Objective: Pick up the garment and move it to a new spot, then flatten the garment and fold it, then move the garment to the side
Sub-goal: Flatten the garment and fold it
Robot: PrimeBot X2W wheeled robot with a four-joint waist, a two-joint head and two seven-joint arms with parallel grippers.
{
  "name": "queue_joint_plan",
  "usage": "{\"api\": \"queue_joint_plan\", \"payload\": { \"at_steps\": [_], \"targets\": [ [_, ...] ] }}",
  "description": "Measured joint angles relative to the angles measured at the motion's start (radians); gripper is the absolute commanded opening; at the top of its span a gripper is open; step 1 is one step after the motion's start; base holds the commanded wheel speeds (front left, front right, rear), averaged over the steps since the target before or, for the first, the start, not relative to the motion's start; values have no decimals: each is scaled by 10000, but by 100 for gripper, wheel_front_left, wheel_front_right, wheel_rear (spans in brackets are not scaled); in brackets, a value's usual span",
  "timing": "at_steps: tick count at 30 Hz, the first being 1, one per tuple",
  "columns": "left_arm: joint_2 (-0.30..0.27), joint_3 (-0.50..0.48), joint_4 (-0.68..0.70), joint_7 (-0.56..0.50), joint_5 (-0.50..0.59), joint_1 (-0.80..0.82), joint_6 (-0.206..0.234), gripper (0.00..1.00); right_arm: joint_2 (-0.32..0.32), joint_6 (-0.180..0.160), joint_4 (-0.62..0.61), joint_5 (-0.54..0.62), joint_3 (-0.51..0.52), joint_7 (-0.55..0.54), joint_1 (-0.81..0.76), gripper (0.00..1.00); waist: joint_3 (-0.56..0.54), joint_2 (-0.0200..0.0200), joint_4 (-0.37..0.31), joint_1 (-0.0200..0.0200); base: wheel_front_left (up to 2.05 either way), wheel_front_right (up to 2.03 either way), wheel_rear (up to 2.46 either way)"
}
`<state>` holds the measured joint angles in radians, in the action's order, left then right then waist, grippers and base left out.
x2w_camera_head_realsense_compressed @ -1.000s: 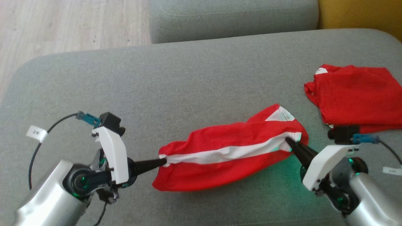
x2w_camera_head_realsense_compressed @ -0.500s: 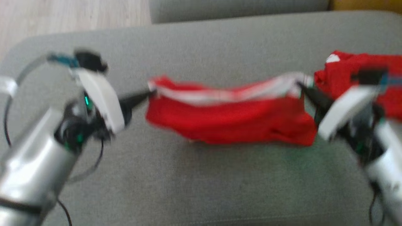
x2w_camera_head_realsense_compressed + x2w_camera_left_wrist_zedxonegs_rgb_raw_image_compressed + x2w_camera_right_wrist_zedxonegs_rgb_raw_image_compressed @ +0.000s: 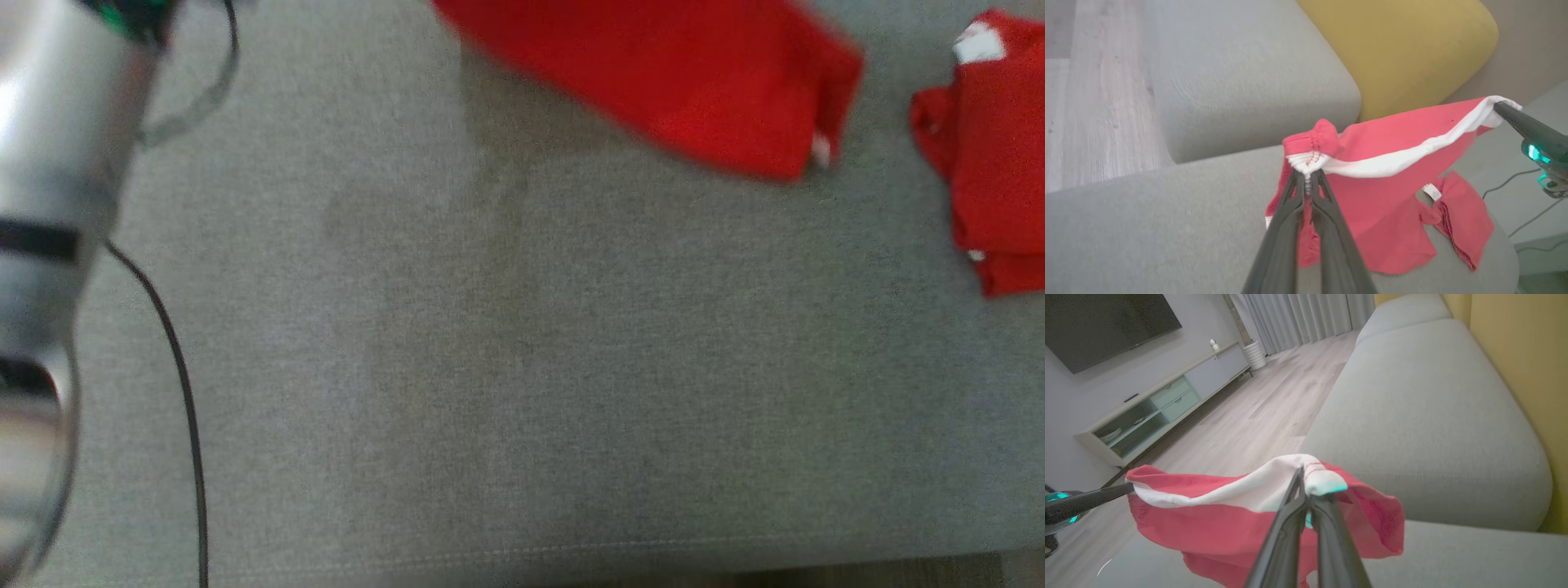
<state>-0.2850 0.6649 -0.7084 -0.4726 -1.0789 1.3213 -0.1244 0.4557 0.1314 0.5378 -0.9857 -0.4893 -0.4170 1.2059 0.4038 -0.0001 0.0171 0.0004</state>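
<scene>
The left fingers are pressed together on one end of the white band of the red garment. The right fingers pinch the band's other end. The cloth hangs stretched between them over the grey sofa seat.
</scene>
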Motion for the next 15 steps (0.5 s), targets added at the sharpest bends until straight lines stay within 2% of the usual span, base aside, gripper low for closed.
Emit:
{"api": "queue_joint_plan", "payload": {
  "at_steps": [8,12,15],
  "targets": [
    [324,-98,-1191,1243,378,2491,0,0,27,0,362,-2,-677,1931,2346,0,771,0,-89,-1,0,0,0],
    [435,107,-1126,1503,222,2772,0,0,291,0,255,-290,-1325,2786,2578,0,760,0,-96,-4,0,0,0],
    [336,688,-834,1480,-59,2499,0,0,579,0,198,-596,-1979,2959,2381,0,629,0,-38,-4,0,0,0]
  ]
}}
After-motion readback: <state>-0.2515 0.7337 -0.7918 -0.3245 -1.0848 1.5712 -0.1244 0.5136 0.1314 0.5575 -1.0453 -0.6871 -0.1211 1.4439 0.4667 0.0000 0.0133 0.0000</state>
